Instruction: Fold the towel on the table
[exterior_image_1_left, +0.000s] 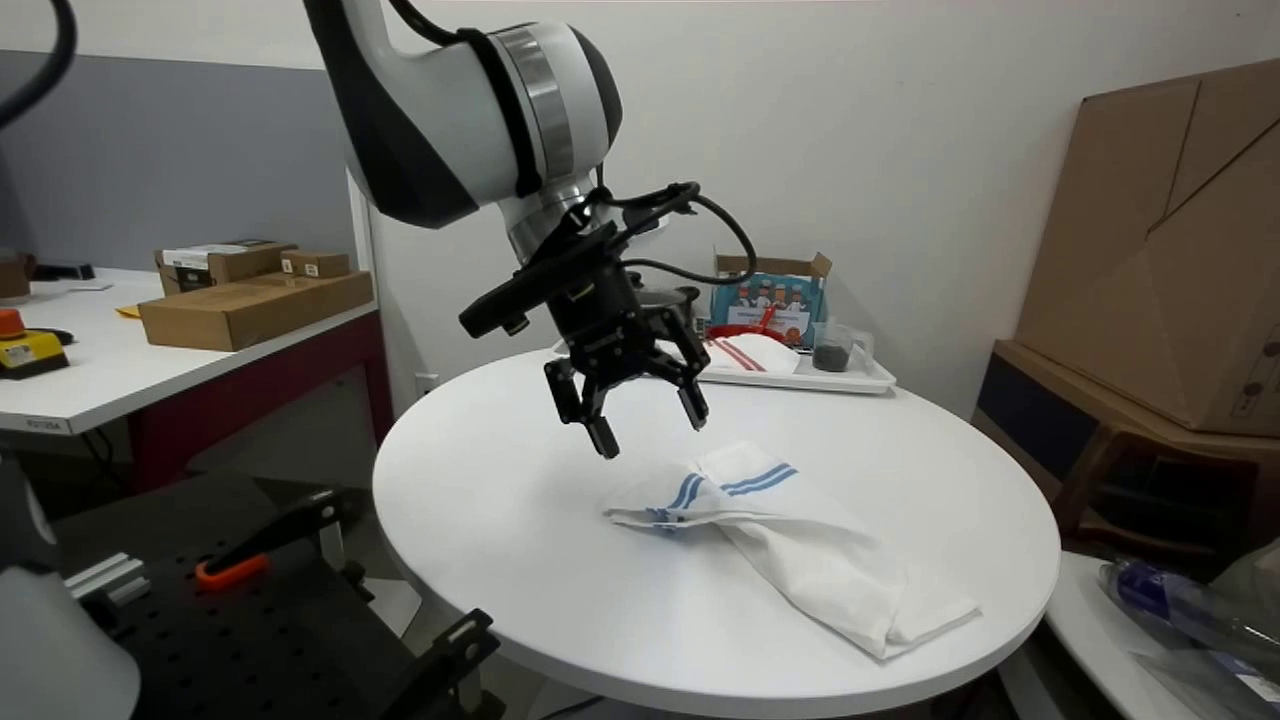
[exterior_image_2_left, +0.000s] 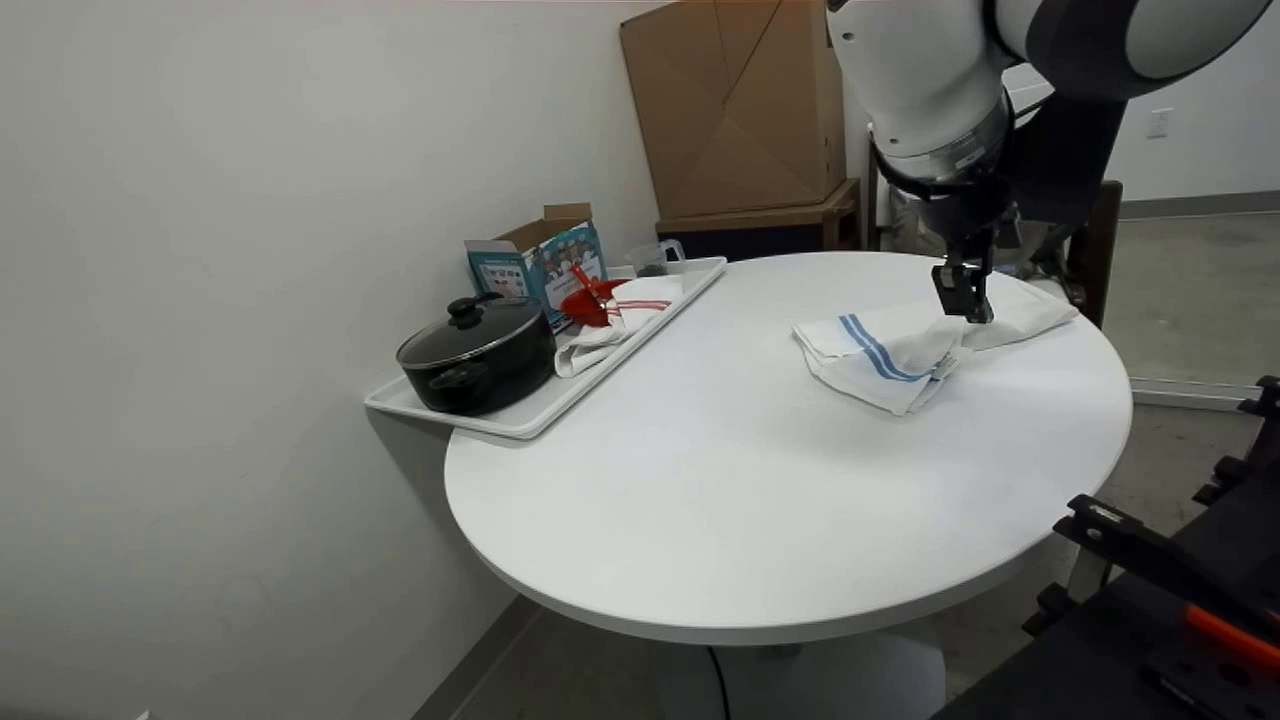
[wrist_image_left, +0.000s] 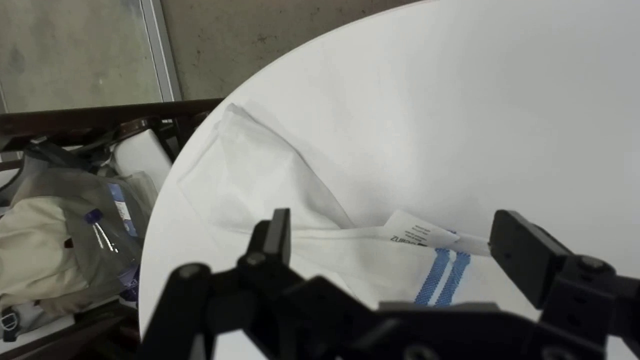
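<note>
Tray (exterior_image_2_left: 528, 420) bearing pot (exterior_image_2_left: 478, 362), box (exterior_image_2_left: 568, 258) and cup (exterior_image_1_left: 832, 352) overhangs the wall-side edge of the desk (exterior_image_2_left: 700, 520), well apart from the towel (exterior_image_1_left: 815, 555), above which the hand (exterior_image_1_left: 650, 430) hangs spread.

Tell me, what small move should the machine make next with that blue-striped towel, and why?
Probably lower the open gripper toward the rumpled towel, near its label: the gripper holds nothing and hangs clear of the towel, and in the wrist view the labelled edge shows between its fingers.
</note>
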